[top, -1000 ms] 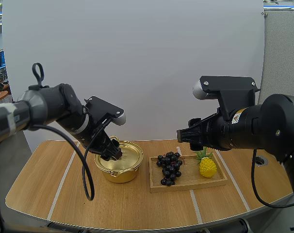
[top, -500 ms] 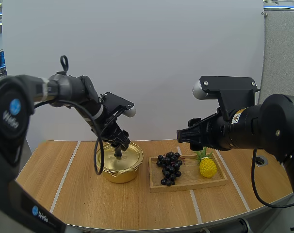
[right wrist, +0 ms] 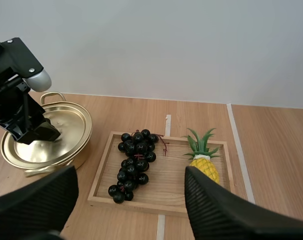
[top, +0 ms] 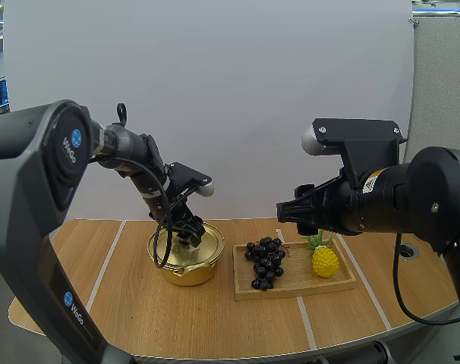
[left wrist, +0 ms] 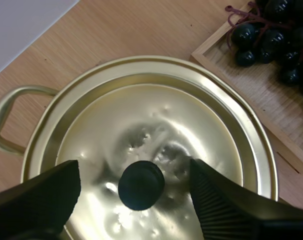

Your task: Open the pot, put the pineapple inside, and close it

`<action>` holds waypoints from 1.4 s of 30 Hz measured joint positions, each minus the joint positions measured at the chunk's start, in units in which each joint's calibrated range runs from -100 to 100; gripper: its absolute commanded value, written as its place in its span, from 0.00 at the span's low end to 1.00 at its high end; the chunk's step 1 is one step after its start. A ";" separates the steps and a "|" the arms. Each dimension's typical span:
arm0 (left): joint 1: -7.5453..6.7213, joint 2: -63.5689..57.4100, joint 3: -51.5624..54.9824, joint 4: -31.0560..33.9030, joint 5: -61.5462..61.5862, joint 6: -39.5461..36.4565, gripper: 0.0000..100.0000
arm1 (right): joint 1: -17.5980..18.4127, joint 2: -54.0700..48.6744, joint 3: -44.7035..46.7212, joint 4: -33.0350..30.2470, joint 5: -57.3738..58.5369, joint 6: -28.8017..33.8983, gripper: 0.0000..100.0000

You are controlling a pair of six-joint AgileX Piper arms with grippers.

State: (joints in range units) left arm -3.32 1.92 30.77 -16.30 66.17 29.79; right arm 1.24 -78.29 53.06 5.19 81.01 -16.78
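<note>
Gold lid sits on the pot, and its black knob lies squarely between the spread fingers of the left gripper, not yet pinched. The right gripper, also open, hovers above the tray, where the pineapple lies, well apart from the pot.

Likely robotics lab: white backdrop panel, grey partition behind wooden table, ceiling strip lights.
</note>
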 measured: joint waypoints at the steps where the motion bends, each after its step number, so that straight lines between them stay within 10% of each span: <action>1: 0.00 0.06 0.00 0.00 0.00 0.00 1.00 | 0.00 0.00 0.00 0.00 0.00 0.00 1.00; 6: 0.00 0.66 0.00 0.12 -0.55 0.00 1.00 | 0.00 0.00 0.00 0.00 0.00 0.00 1.00; 13: 0.00 0.66 -0.11 0.12 -0.55 -0.09 0.01 | 0.00 0.00 0.00 0.00 0.00 0.00 1.00; 28: -0.08 -3.66 -1.25 0.42 4.90 -0.09 0.00 | 0.00 0.00 0.00 0.00 0.00 0.00 1.00; 42: -0.08 -24.74 -24.00 2.19 13.02 -2.20 0.00 | 0.00 0.00 0.00 0.00 0.00 0.00 1.00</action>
State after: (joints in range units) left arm -3.40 -22.82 6.77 -14.11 79.19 27.59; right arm 1.24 -78.29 53.06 5.19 81.01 -16.78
